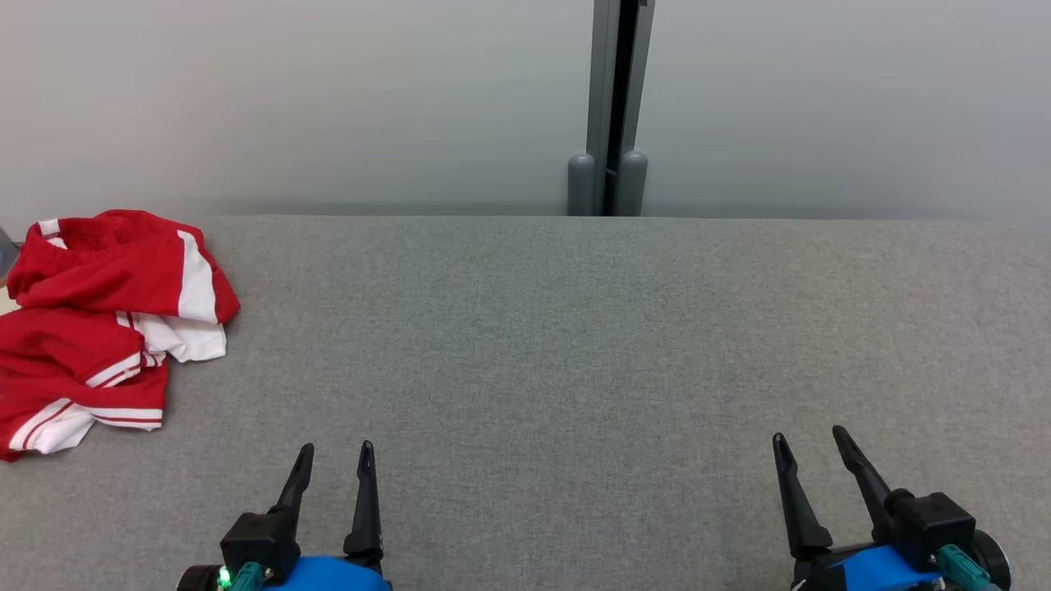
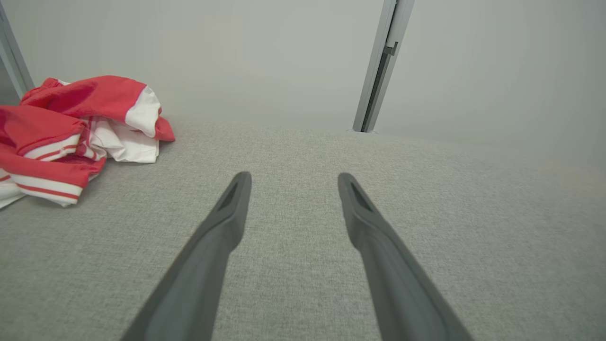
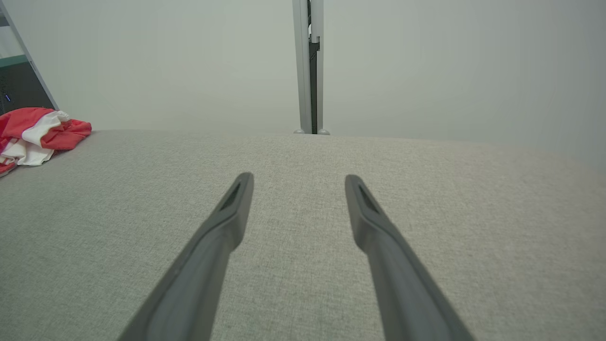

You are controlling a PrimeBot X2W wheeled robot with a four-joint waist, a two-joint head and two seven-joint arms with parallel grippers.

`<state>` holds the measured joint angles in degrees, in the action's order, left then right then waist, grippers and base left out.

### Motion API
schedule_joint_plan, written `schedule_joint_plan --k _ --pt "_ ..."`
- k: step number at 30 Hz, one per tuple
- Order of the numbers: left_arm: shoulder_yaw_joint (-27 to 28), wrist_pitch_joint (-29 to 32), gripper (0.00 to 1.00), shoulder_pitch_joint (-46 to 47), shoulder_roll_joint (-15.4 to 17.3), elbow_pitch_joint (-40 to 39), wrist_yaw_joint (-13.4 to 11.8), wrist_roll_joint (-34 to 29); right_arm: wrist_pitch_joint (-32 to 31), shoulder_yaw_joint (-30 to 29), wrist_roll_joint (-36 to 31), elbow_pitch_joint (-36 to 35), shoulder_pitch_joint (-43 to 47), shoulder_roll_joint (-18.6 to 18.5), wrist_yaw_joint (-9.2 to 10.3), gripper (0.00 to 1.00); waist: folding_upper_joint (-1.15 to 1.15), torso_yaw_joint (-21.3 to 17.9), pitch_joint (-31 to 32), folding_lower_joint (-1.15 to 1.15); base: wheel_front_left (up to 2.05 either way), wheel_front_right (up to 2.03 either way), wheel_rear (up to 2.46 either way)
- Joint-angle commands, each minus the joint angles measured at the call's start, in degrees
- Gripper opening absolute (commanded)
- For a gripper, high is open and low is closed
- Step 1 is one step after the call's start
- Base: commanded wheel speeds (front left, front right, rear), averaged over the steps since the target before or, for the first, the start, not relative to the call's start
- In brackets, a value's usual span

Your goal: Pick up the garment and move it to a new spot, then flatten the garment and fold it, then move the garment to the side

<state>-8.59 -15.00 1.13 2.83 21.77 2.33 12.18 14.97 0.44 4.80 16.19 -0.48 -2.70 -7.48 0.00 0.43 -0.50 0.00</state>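
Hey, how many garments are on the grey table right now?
1: a crumpled red-and-white garment at the table's left edge, ahead and left of the left gripper. Its folds could hide another piece.

No legible text, labels, brands, numbers or signs in any view.
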Motion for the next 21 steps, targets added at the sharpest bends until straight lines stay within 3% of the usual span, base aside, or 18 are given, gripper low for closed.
schedule_joint_plan --k 1,13,17,21 --pt "-0.06 -0.28 1.0 0.64 0.1 0.17 -0.15 0.18 0.34 -0.09 -0.27 0.17 0.65 -0.34 -0.03 1.0 0.0 0.01 0.02 0.0 0.0 0.0 0.0" --pt "-0.4 -0.28 1.0 1.37 0.11 0.76 -0.07 0.25 0.32 -0.96 -0.41 0.01 1.08 -0.32 -0.03 1.0 0.0 1.26 -0.13 0.0 0.0 0.0 0.0" --pt "-0.48 -0.28 1.0 1.7 0.11 0.68 -0.26 0.33 0.29 -1.73 -0.62 -0.1 1.37 -0.31 -0.02 1.0 0.0 4.45 -0.09 0.0 0.0 0.0 0.0" --pt "-0.56 -0.27 1.0 2.18 0.09 0.47 -0.23 0.52 0.29 -2.6 -0.94 -0.23 1.97 -0.27 -0.03 1.0 0.0 10.22 0.06 0.0 0.0 0.0 0.0"
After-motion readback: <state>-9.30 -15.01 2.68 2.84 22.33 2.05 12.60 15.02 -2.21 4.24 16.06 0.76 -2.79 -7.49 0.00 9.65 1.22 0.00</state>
